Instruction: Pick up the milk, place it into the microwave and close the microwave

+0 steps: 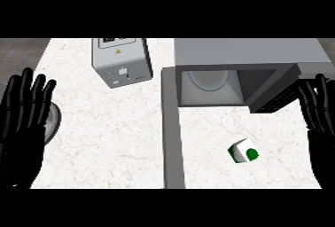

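Observation:
A small white and green milk carton lies on the white counter, in front of the microwave and a little to the right. The grey microwave stands at the back right with its cavity open. Its door swings out toward me as a long grey slab left of the milk. My right hand rests open at the right edge, fingers up, right of the milk and apart from it. At the left edge my left hand rests open, fingers up, far from the milk.
A grey metal box with a warning label stands at the back, left of the microwave. A dark round rim shows partly behind my left hand. White counter stretches between the door and the left hand.

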You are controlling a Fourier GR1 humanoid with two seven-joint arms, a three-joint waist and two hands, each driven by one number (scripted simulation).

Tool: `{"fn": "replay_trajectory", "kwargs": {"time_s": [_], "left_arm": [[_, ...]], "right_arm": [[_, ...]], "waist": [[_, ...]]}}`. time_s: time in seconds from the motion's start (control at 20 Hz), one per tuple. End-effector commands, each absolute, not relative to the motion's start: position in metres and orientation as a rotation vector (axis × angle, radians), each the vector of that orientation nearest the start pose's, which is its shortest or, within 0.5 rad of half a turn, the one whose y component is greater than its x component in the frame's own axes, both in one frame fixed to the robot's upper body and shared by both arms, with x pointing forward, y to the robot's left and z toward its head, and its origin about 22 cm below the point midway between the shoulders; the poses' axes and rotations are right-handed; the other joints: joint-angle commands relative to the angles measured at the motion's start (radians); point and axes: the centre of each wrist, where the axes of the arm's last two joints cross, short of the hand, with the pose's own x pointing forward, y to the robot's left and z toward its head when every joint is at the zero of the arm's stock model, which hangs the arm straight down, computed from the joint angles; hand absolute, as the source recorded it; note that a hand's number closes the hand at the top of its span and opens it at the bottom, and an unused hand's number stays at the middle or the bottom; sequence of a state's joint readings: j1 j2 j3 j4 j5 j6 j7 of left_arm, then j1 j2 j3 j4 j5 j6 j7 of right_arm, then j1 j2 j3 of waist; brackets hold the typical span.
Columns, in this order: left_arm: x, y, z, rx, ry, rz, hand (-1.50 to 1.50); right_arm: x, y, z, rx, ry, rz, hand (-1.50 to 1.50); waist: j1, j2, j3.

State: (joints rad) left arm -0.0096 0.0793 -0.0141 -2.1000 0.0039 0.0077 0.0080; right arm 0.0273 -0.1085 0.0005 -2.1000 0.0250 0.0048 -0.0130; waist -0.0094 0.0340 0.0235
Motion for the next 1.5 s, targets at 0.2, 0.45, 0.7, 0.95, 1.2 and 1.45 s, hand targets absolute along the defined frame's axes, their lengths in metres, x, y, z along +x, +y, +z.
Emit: {"fn": "replay_trajectory", "kwargs": {"time_s": [0.2, 0.45, 0.7, 0.95, 1.2, 1.45], "left_arm": [[0.203, 0.271, 0.135, 0.042, -2.037, -0.147, -1.5], [0.192, 0.272, 0.132, -0.189, -1.982, 0.001, -1.5], [0.166, 0.301, 0.12, -0.198, -1.971, 0.026, -1.5], [0.137, 0.312, 0.143, -0.205, -1.955, 0.015, -1.5], [0.11, 0.335, 0.14, -0.174, -1.973, 0.03, -1.5], [0.097, 0.33, 0.149, -0.188, -1.973, 0.006, -1.5]], "right_arm": [[0.168, -0.253, 0.122, 0.046, -2.074, 0.24, -1.5], [0.149, -0.246, 0.13, 0.255, -2.046, 0.289, -1.5], [0.138, -0.248, 0.095, 0.226, -2.002, 0.271, -1.5], [0.158, -0.262, 0.106, 0.106, -1.981, 0.239, -1.5], [0.137, -0.245, 0.089, 0.064, -1.932, 0.276, -1.5], [0.156, -0.273, 0.056, -0.021, -1.861, 0.22, -1.5]], "waist": [[0.005, -0.037, -0.023], [0.007, -0.038, -0.023], [0.009, -0.036, -0.023], [0.015, -0.036, -0.023], [0.015, -0.037, -0.024], [0.018, -0.037, -0.023]]}}
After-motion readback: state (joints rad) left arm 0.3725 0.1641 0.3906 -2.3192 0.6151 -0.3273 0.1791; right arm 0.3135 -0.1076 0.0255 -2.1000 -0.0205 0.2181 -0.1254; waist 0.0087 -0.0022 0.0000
